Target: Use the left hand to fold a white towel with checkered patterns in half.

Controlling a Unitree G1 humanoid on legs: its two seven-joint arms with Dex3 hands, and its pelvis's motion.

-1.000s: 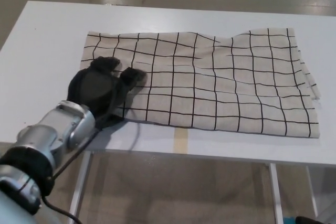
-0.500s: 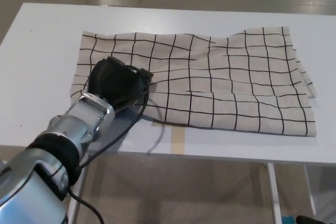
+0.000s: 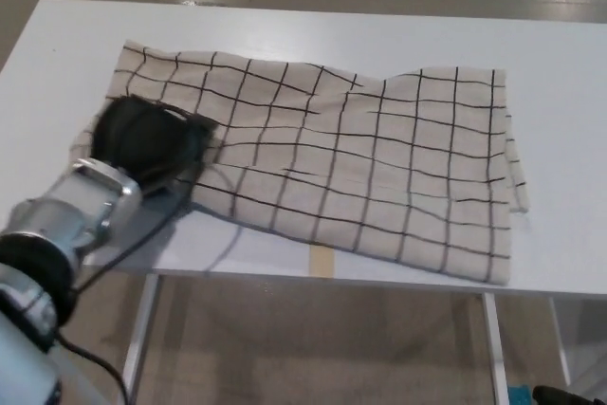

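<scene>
The white towel with black checks lies spread and rumpled across the white table. My left hand comes in from the lower left and sits on the towel's near-left corner. Its fingers are curled down into the cloth, and that corner is hidden under them. The near edge rises slightly toward the hand and throws a shadow on the table. The right hand does not show.
The table's front edge runs just below the towel, with a strip of tan tape on it. Table legs and bare floor lie beneath. The towel's right edge shows doubled layers.
The towel has shifted to the left, so the whole cloth sits differently. My left hand went from resting flat on the cloth to curling over the near-left corner, and the towel's left end has been pulled outward.
</scene>
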